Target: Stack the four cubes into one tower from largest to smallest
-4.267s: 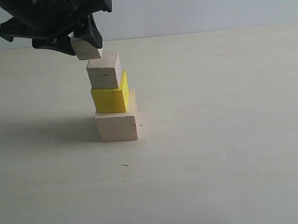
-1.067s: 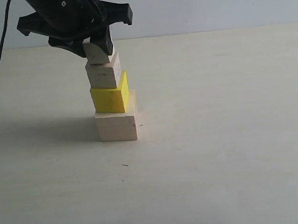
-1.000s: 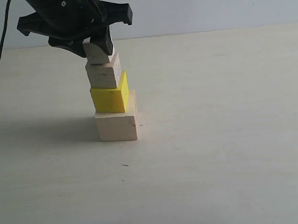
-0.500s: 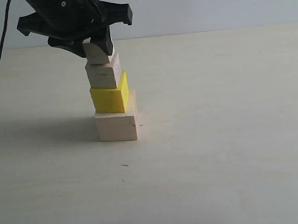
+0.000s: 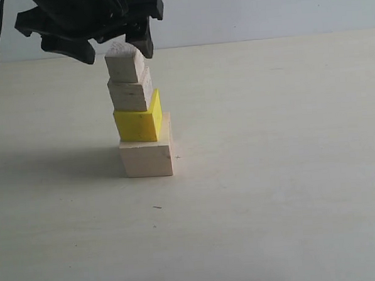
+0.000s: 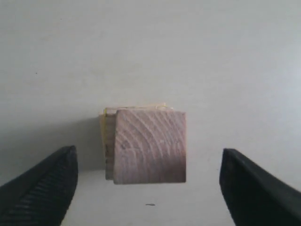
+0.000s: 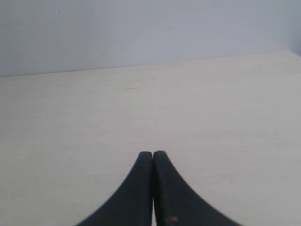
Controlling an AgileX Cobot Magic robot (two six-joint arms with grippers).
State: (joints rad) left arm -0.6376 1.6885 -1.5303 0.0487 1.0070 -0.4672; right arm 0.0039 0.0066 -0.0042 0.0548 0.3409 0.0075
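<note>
Exterior view: tower (image 5: 136, 112) stands on table (image 5: 271, 174): big wood cube (image 5: 146, 158), yellow cube (image 5: 137, 125), smaller wood cube (image 5: 130, 95) & smallest wood cube (image 5: 125, 63) on top. Left fingers (image 6: 254, 188) wide apart, one each side of top cube, not gripping. Right fingers (image 7: 141, 188) pressed together.

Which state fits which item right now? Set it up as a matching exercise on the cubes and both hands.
Items:
1. smallest wood cube
2. yellow cube
3. left hand
4. right hand

States:
a. shut
b. topmost of the four
c. open, fingers clear on either side of the top cube
d. second from the bottom

Pairs: 1-b, 2-d, 3-c, 4-a
</note>
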